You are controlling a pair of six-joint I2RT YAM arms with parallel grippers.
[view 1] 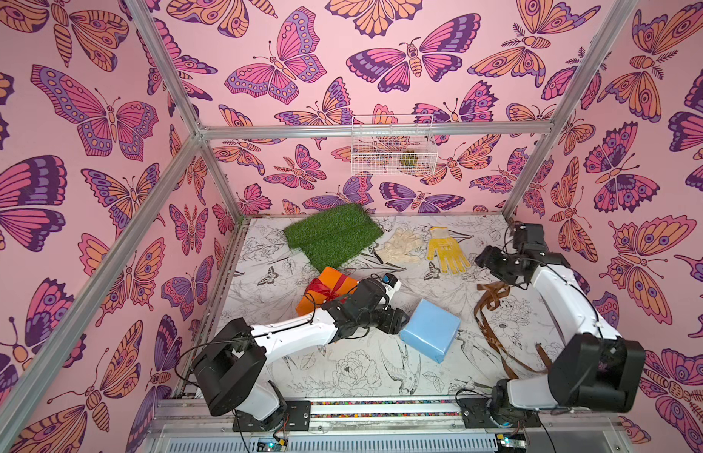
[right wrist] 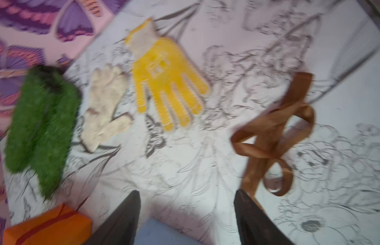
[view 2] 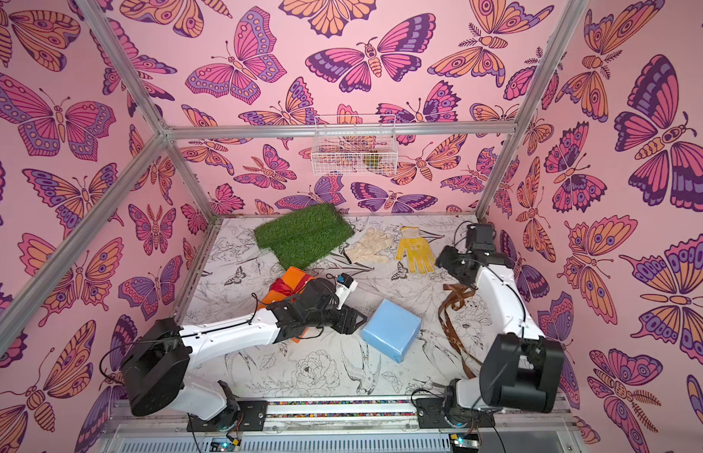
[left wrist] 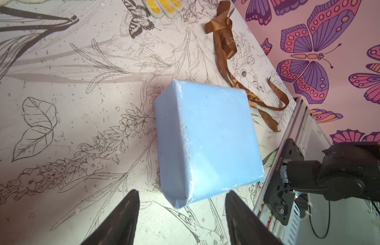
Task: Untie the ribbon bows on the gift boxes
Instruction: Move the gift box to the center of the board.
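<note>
beside blue box [view 1: 430, 331], left arm [view 1: 295, 333] outstretched

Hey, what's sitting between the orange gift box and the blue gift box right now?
The left gripper, jaws open, sits between the orange box and the blue box, close to the blue one; both top views show it.

The orange box [view 1: 333, 276] has a red ribbon [view 1: 322, 288]; the light blue box [view 1: 430, 329] is plain, the brown ribbon [left wrist: 218, 53] glossy.

Left fingers [left wrist: 119, 220] and right fingers [right wrist: 121, 222] wide apart
</note>
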